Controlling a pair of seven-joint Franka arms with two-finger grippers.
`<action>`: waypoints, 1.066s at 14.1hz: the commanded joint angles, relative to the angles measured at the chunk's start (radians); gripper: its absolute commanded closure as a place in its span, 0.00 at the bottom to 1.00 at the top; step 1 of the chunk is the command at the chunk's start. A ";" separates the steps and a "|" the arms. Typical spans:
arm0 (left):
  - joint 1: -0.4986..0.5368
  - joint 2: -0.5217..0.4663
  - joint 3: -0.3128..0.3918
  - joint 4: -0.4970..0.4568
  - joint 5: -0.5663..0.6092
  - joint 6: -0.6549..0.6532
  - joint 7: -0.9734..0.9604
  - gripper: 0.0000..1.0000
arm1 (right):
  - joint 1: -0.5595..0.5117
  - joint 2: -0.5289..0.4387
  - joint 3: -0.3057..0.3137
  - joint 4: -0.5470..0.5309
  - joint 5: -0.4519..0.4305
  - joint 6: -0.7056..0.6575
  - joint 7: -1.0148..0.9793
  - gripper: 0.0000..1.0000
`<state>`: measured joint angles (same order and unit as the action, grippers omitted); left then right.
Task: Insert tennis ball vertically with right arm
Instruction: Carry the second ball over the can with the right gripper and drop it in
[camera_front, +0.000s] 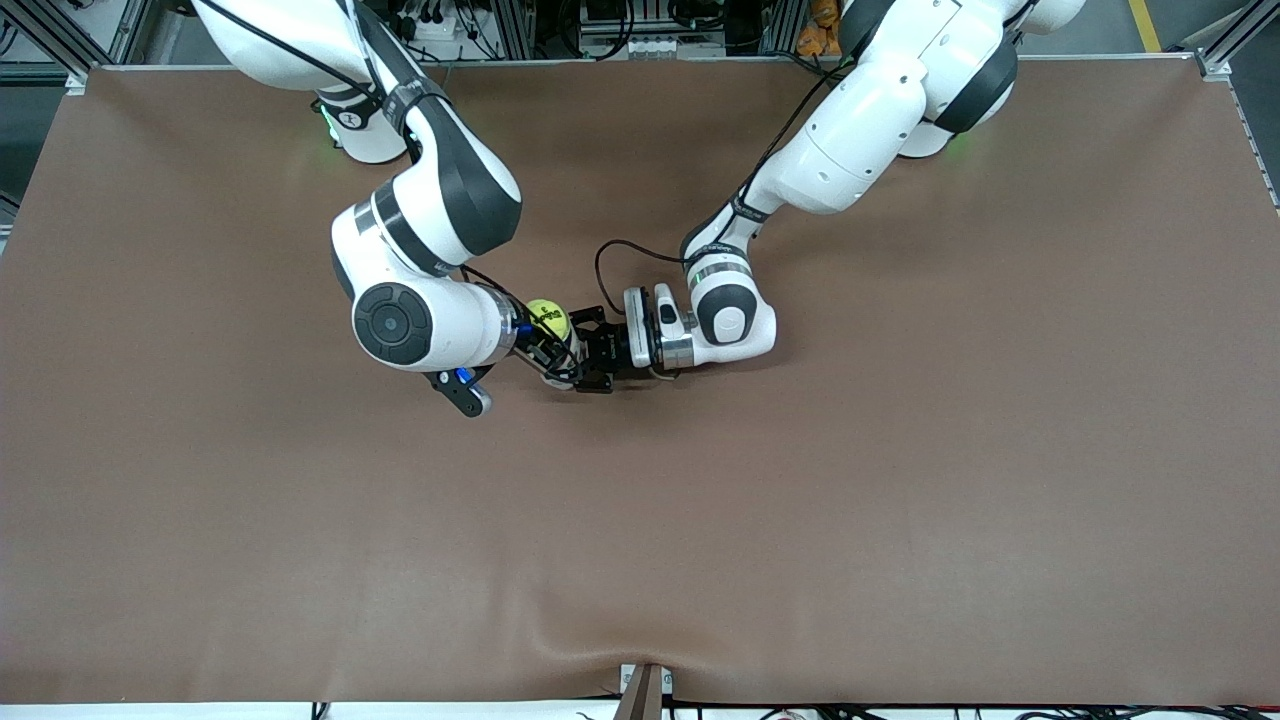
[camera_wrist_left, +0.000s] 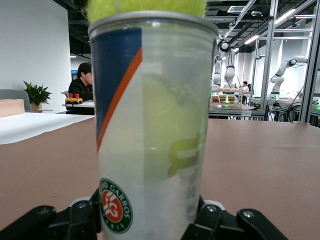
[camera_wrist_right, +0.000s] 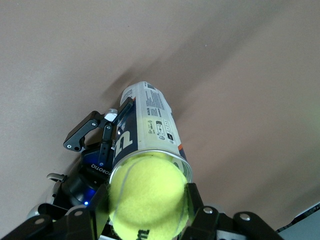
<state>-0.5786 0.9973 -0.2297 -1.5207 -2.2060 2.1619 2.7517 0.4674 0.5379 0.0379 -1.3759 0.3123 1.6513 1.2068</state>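
Observation:
A yellow tennis ball (camera_front: 548, 318) sits between the fingers of my right gripper (camera_front: 545, 338), near the table's middle. In the right wrist view the right gripper (camera_wrist_right: 147, 210) is shut on the ball (camera_wrist_right: 147, 200), which rests at the open mouth of a clear plastic ball can (camera_wrist_right: 150, 125). My left gripper (camera_front: 588, 350) holds that can upright from the side. In the left wrist view the left gripper (camera_wrist_left: 150, 220) is shut on the lower part of the can (camera_wrist_left: 150, 125). The ball (camera_wrist_left: 145, 7) pokes above the rim, and another ball (camera_wrist_left: 172, 130) shows inside the can.
A brown cover (camera_front: 900, 450) spans the whole table, with a raised fold (camera_front: 600, 640) near the front edge above a metal bracket (camera_front: 645, 690). A black cable (camera_front: 610, 250) loops from the left arm's wrist. The two arms meet closely at the can.

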 joint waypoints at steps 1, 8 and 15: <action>-0.007 0.011 -0.003 -0.015 -0.051 0.004 0.145 0.37 | 0.011 -0.015 -0.007 -0.009 -0.010 0.005 0.017 0.01; -0.007 0.011 -0.003 -0.015 -0.051 0.004 0.145 0.36 | -0.006 -0.021 -0.006 0.038 0.005 -0.010 0.034 0.00; -0.007 0.009 -0.003 -0.018 -0.066 0.004 0.143 0.00 | -0.004 -0.033 -0.003 0.038 0.053 -0.053 0.045 1.00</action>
<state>-0.5813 0.9985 -0.2297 -1.5294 -2.2129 2.1640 2.7517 0.4655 0.5219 0.0308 -1.3388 0.3514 1.6195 1.2295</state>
